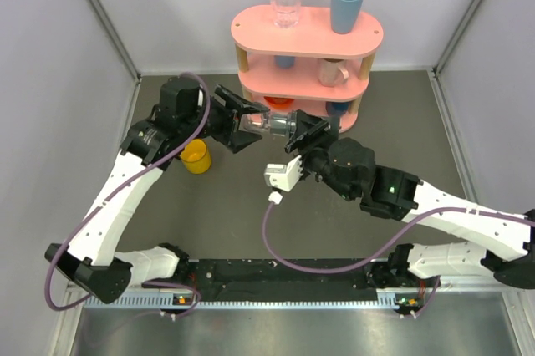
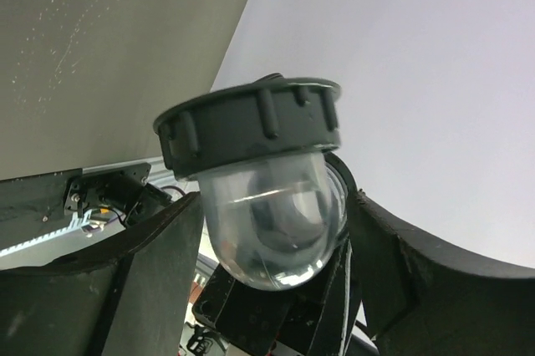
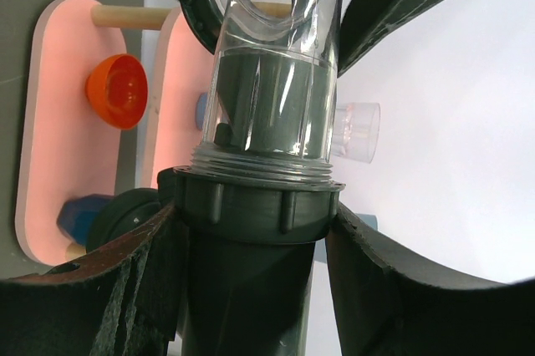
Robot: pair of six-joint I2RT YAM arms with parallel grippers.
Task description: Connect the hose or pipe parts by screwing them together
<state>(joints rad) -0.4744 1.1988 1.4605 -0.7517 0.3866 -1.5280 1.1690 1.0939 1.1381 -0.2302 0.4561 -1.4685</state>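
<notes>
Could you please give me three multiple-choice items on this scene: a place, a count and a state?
1. Where is the yellow cup?
A) on the pink shelf, top tier
B) in the right gripper
C) on the table beside the left arm

2. How many vessels stand on the shelf's top tier?
A) two
B) one
C) four

3. How are the translucent tube and dark grey fitting?
A) lying apart on the table
B) held end to end by the right gripper
C) standing on the shelf

Answers: 1 C, it sits on the table; 2 A, a clear glass and a blue cup; 3 B, only the right gripper holds them.
</notes>
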